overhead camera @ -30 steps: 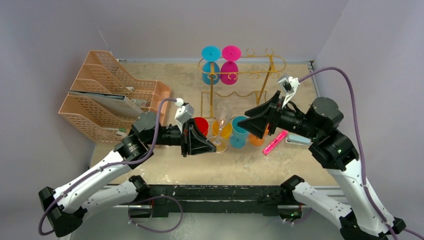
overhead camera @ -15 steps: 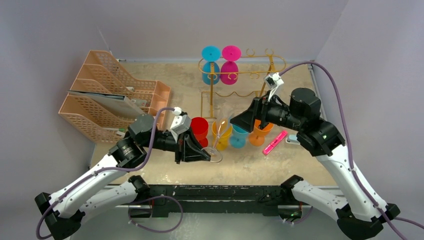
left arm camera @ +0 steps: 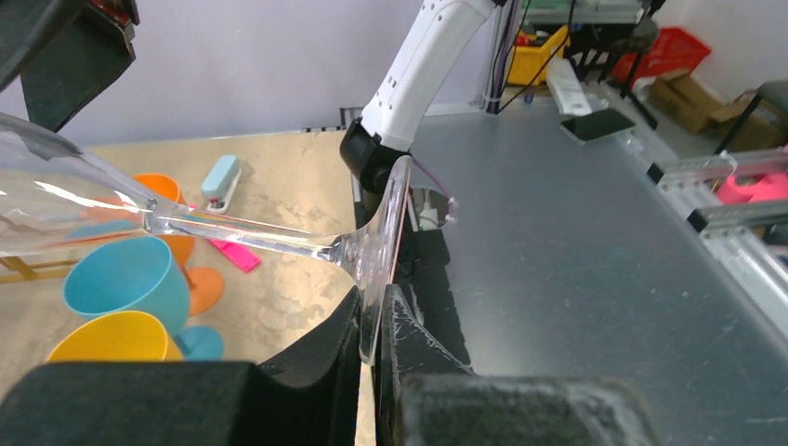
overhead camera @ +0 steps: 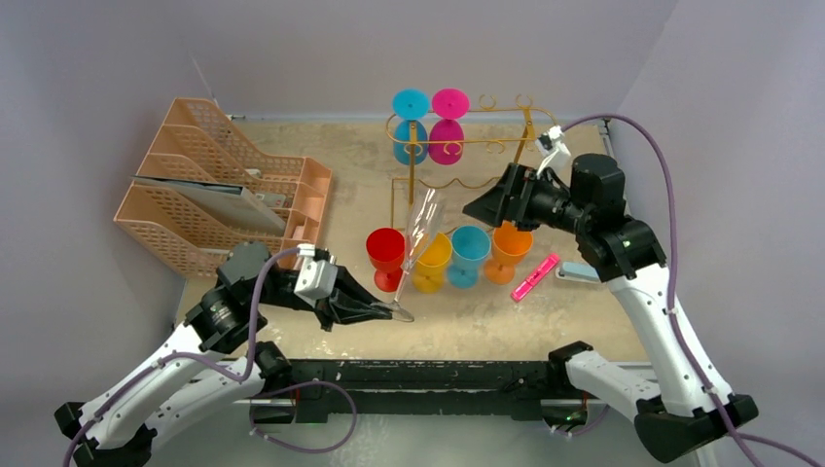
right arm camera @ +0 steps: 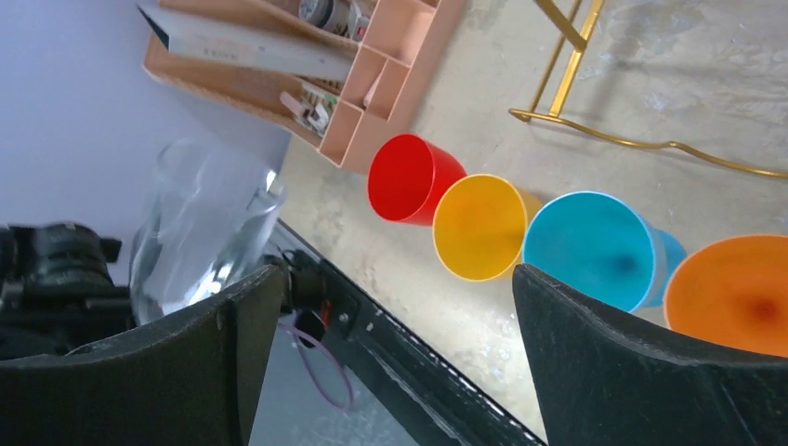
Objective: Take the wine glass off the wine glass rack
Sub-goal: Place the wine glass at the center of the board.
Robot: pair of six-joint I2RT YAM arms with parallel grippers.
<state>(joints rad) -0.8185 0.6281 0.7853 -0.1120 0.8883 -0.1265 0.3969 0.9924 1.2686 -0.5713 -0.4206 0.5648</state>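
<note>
The wine glass, the clear one, hangs tilted over the counter, and you hold it by the foot alone. On the counter's left side you have the peach file trays, stacked in steps, with a grey folder in one of them. At the back stands the wine glass rack, its gold wire upright, with a blue glass and a magenta glass hanging upside down side by side from its top. Your left end effector is raised near the counter's front edge, its fingers pinched onto the rim of the clear glass's foot. The stem rises from there and the bowl leans up toward the rack, above the red cup and yellow cup. Your right end effector is raised in front of the rack's right end, fingers spread wide with nothing between them. Below it, a blue cup and an orange cup finish the row of four. A pink marker lies just right of the orange cup.
</note>
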